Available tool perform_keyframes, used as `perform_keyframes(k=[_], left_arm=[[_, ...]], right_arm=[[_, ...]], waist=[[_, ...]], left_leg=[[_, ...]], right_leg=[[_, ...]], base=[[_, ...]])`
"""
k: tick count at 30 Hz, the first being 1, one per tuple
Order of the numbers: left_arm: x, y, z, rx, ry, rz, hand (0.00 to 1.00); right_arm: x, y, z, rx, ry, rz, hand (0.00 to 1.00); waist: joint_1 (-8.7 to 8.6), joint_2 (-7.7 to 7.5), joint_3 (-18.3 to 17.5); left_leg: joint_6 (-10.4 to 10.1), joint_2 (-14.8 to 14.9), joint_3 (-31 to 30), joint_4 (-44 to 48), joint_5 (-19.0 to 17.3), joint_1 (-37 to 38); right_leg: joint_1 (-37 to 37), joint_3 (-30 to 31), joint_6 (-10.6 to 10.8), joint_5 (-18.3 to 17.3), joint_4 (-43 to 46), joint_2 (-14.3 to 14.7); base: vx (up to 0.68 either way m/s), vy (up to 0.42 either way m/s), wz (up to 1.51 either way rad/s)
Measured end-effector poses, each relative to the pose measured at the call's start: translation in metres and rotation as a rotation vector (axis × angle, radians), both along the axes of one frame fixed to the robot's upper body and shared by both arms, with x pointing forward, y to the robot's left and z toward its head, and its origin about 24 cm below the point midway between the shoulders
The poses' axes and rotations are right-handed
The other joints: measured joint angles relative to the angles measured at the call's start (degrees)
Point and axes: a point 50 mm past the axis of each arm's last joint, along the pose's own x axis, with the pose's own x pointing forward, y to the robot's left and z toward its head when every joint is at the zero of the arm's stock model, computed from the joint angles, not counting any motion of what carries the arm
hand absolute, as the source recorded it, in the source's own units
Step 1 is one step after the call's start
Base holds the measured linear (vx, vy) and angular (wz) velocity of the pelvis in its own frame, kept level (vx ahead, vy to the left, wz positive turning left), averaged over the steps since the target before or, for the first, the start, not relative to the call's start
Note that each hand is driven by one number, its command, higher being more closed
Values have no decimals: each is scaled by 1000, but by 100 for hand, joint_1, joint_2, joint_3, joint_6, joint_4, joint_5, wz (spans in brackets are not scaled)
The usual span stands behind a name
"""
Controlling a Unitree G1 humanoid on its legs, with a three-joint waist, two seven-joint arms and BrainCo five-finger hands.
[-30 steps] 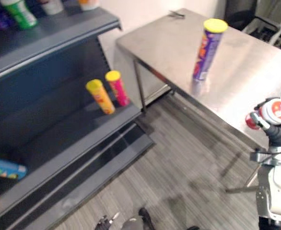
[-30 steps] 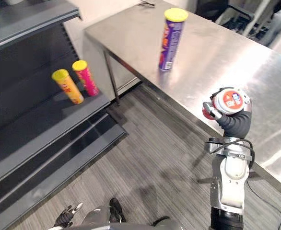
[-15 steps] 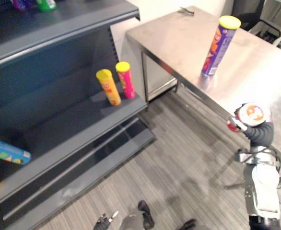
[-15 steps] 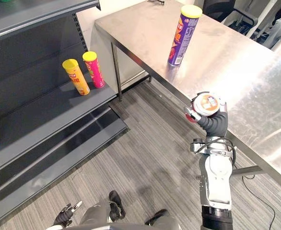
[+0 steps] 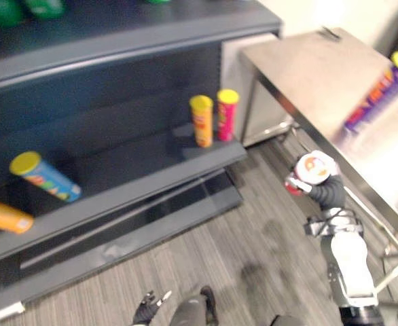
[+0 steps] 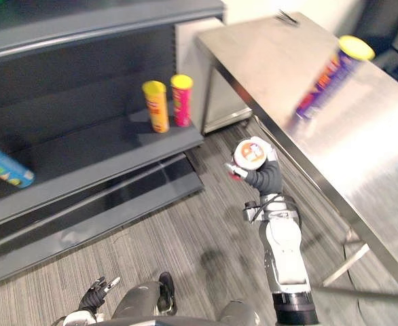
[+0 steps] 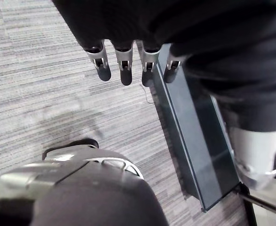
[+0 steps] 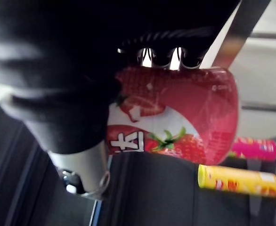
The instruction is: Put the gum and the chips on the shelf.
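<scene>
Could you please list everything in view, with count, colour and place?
shelf: one, dark grey, left
yellow chip can: one, yellow, upright, middle board's right end
pink chip can: one, pink, upright beside it
blue can: one, blue, yellow lid, upright further left
orange can: one, orange, far left
table: one, steel, right
purple chip can: one, purple, on the table
gum tub: one, red, white lid, held near table's edge
right hand: one, curled round the tub
left hand: one, open, hanging low
</scene>
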Motion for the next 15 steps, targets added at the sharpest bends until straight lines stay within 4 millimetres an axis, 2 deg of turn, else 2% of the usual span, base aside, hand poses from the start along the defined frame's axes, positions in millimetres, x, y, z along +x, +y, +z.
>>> perform_keyframes(k=[2, 4, 6, 7, 8, 10, 11, 15], left_arm=[[-8, 1, -3, -12, 26, 32, 0], [-7, 0, -3, -16, 26, 27, 0], [-8, -2, -5, -19, 44, 6, 0], [-10, -2, -6, -21, 53, 8, 0], [-15, -4, -8, -27, 71, 17, 0], [-22, -6, -10, -36, 89, 29, 0], [-24, -7, -11, -40, 93, 31, 0], [-23, -5, -10, -47, 91, 17, 0]], right_arm=[[-5, 8, -6, -5, 27, 46, 100], [-11, 8, -10, 0, 40, 49, 100], [-18, 6, -14, 1, 58, 53, 100], [-20, 7, -14, 3, 60, 63, 100], [-19, 9, -13, 5, 57, 79, 100], [-18, 12, -11, 20, 45, 103, 100], [-18, 11, -10, 29, 43, 105, 100], [-22, 6, -14, 65, 60, 99, 100]], waist=[[-25, -33, 55], [-60, -78, 30], [-122, -91, 19], [-112, -115, 10], [-86, -87, 5], [-32, -77, -2], [-29, -78, -2], [-85, -96, -42]], left_leg=[[-16, -313, -434, -204, 98, 389], [-19, -484, -694, -227, 100, 508], [-86, -650, -974, -227, 59, 648], [-140, -667, -972, -177, 25, 663], [-242, -591, -1031, -98, -27, 667], [-388, -421, -1097, -111, -67, 678], [-405, -363, -1104, -131, -73, 677], [-726, -239, -1265, -557, 104, 864]], right_leg=[[-313, 505, 79, -110, -406, 450], [-458, 801, 128, -80, -618, 589], [-447, 954, 332, 65, -968, 562], [-436, 936, 352, 279, -1238, 541], [-341, 907, 412, 453, -1511, 608], [-91, 791, 369, 532, -1902, 762], [-51, 757, 330, 575, -2009, 817], [161, 515, 262, 629, -2325, 913]], base=[[299, 33, 128], [270, -3, 133], [288, -55, 137], [273, -105, 92], [268, -120, 71], [249, -146, 22], [201, -159, 1], [162, -144, 15]])
